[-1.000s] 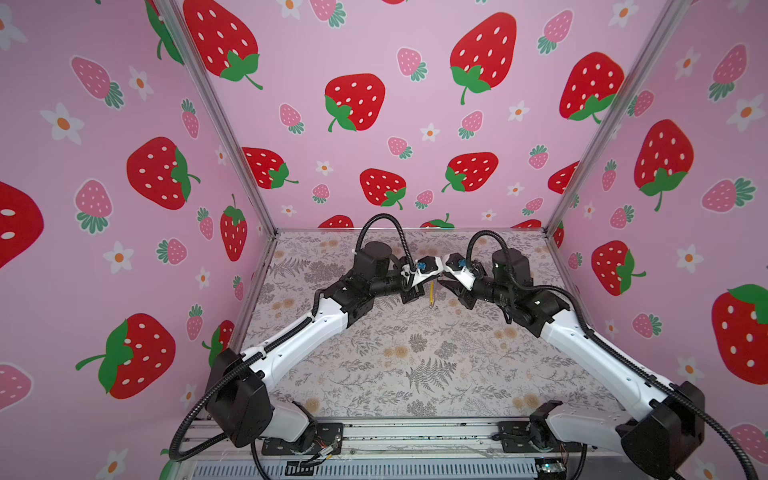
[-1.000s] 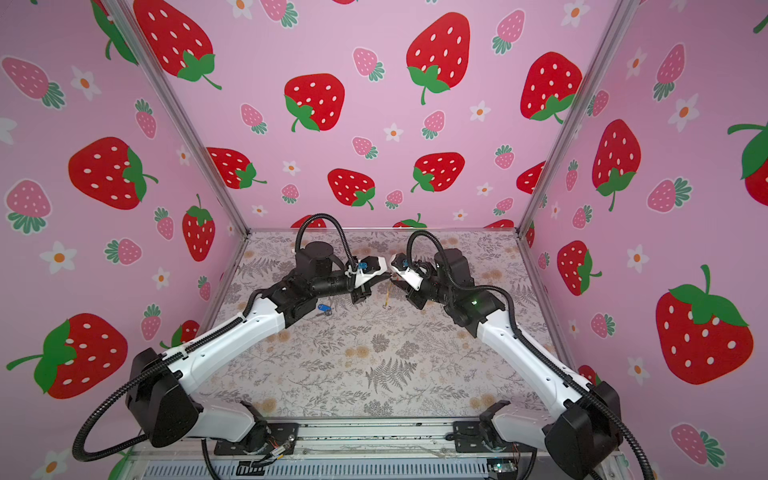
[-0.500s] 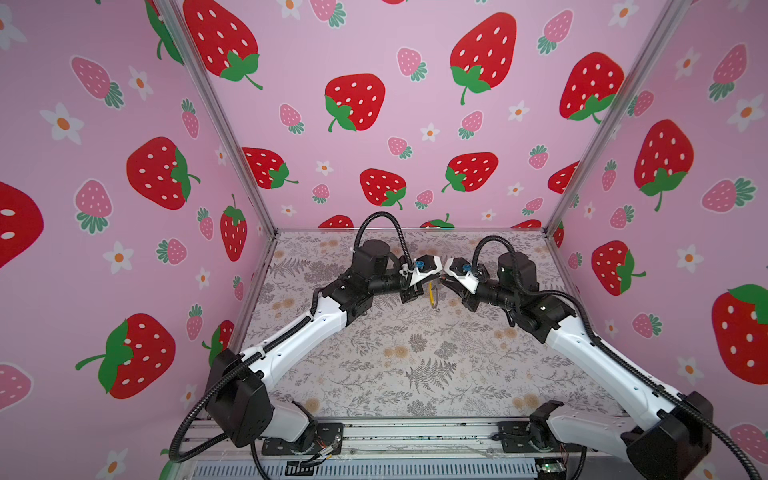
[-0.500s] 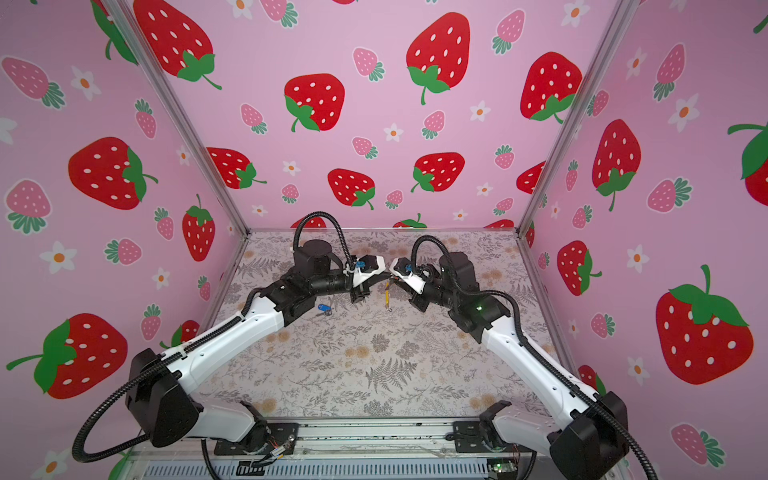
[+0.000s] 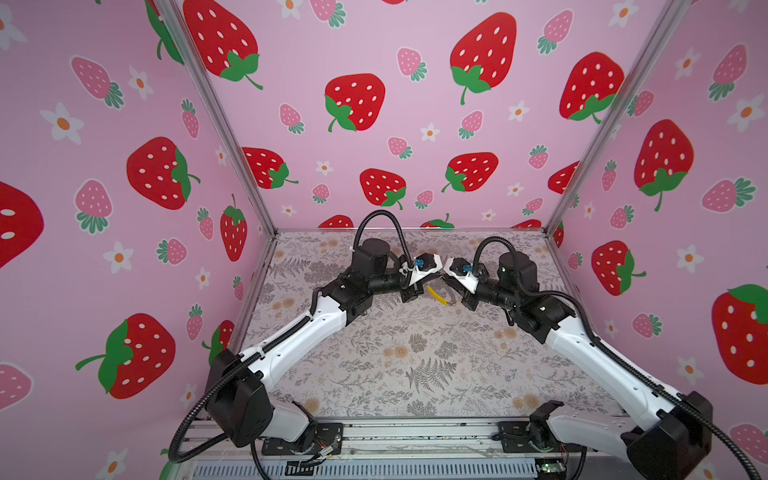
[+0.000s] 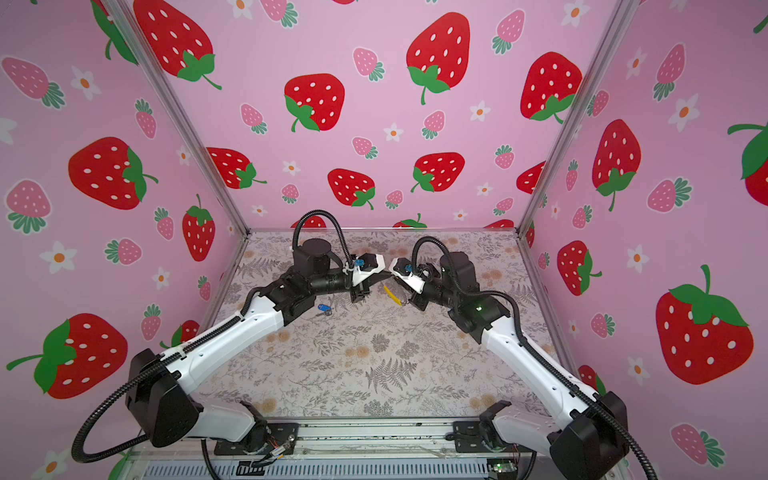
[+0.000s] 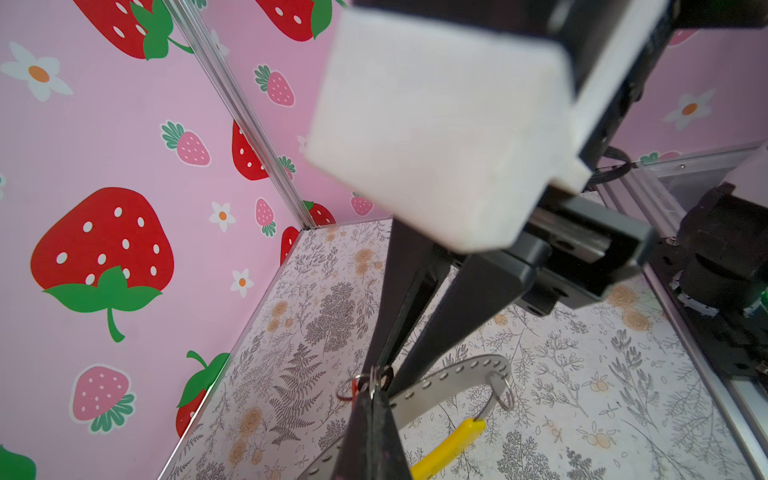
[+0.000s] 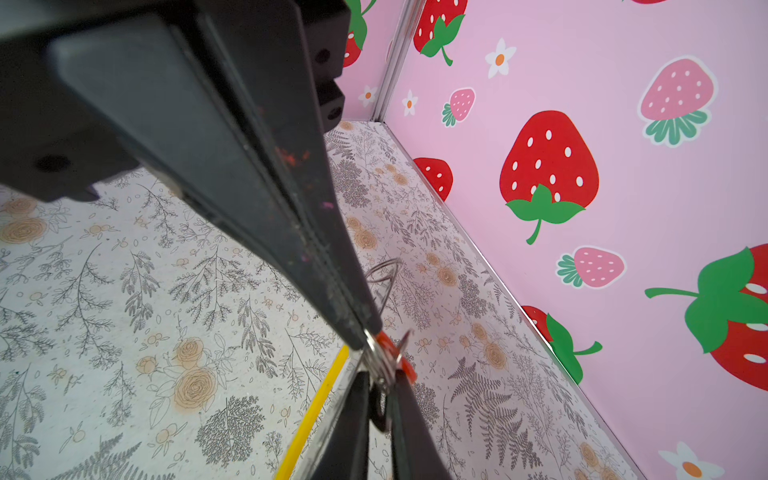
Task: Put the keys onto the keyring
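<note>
Two grippers: tips meet point to point, mid-frame in both wrist views, above the tabletop (image 6: 374, 386).
Left gripper (image 7: 376, 374): jaws fully together. The keyring (image 7: 449, 376) hangs from this spot, but whether the jaws nip the keyring itself or the small ring (image 8: 376, 359) beside it cannot be told.
Right gripper (image 8: 365, 343): jaws drawn to a hairline, nipping the small ring of the red-tagged key (image 8: 409, 372).
Keyring: appears lifted clear of the tabletop. Its yellow segment (image 5: 436, 294) lies between the two grippers, centre of both top views.
Blue-tagged key (image 6: 323, 308): on the tabletop, left of centre in a top view, beside the left forearm (image 6: 232, 332); not threaded.
Change over the last second: the right gripper has drawn back slightly and narrowed its jaws. The yellow segment, then near upright under the left gripper, now slants toward the right one. The blue-tagged key is unmoved.
Meaning: judged to be the start of feeding the red-tagged key onto the keyring; whether it is already on cannot be told.
</note>
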`<state>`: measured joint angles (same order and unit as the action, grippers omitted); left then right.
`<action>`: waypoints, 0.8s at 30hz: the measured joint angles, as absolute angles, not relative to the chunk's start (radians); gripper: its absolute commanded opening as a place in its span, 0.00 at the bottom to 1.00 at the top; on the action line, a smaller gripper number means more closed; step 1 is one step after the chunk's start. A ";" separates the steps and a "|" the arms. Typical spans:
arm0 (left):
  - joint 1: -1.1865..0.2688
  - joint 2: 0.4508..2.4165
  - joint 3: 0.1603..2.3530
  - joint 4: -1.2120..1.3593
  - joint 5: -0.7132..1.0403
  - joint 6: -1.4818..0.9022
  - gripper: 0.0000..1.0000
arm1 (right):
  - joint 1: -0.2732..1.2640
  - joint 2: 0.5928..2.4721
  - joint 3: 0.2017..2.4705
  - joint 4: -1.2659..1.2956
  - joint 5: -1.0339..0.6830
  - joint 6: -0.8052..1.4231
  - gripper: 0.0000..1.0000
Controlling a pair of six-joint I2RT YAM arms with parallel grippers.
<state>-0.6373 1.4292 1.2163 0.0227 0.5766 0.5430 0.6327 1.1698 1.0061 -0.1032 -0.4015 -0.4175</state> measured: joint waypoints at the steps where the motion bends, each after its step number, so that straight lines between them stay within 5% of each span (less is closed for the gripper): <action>1: -0.637 1.429 1.216 0.024 0.577 0.537 0.00 | 0.633 1.170 1.005 -0.103 -0.401 -0.418 0.12; 24: -0.636 1.431 1.199 0.130 0.565 0.434 0.00 | 0.630 1.173 1.011 -0.099 -0.365 -0.415 0.02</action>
